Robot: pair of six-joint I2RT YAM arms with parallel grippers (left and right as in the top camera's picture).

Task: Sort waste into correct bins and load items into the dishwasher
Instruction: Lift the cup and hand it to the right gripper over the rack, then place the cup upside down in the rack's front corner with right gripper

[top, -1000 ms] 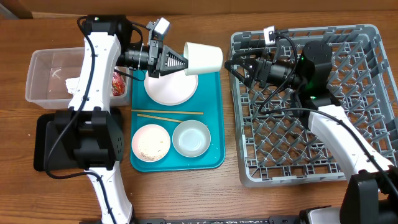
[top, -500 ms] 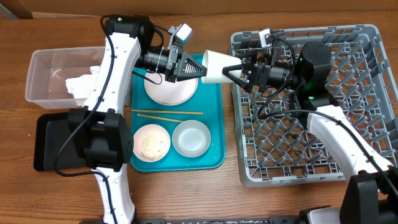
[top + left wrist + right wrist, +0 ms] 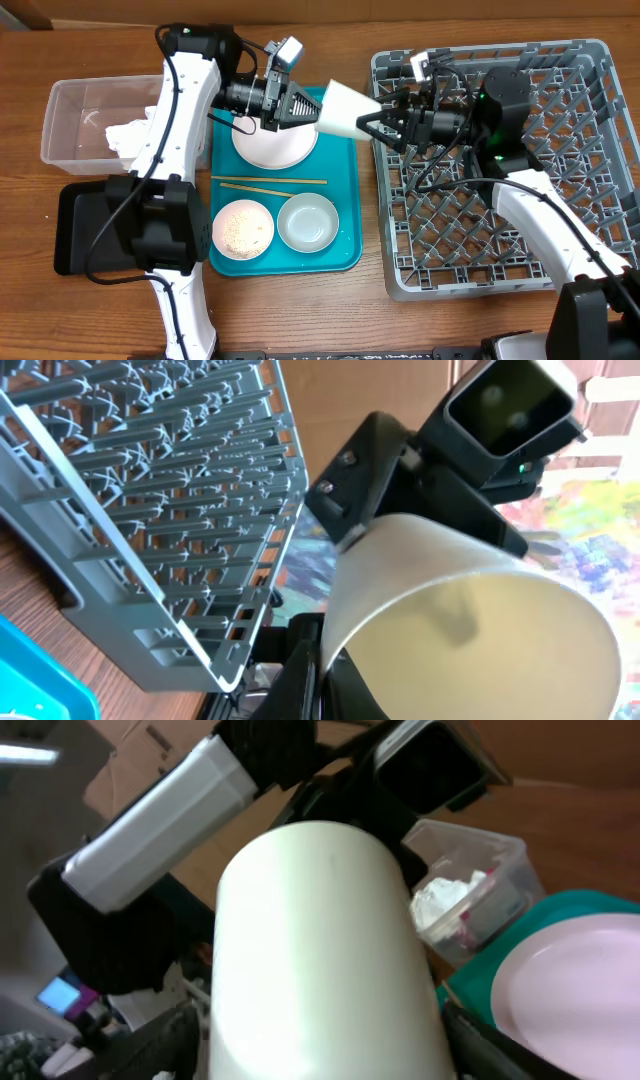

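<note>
A: Left gripper (image 3: 303, 106) first: what has it got?
B: It's pinched on one end of the small white cup (image 3: 348, 108), which lies on its side in the air above the teal tray's (image 3: 340, 165) right edge.
A: How does the cup look?
B: Plain, smooth, matte white, slightly tapered.
A: And the right gripper (image 3: 372, 122)?
B: Its fingers straddle the cup's other end, just beside the grey dish rack's (image 3: 460, 288) left wall. Clamped or only flanking, I can't tell.
</note>
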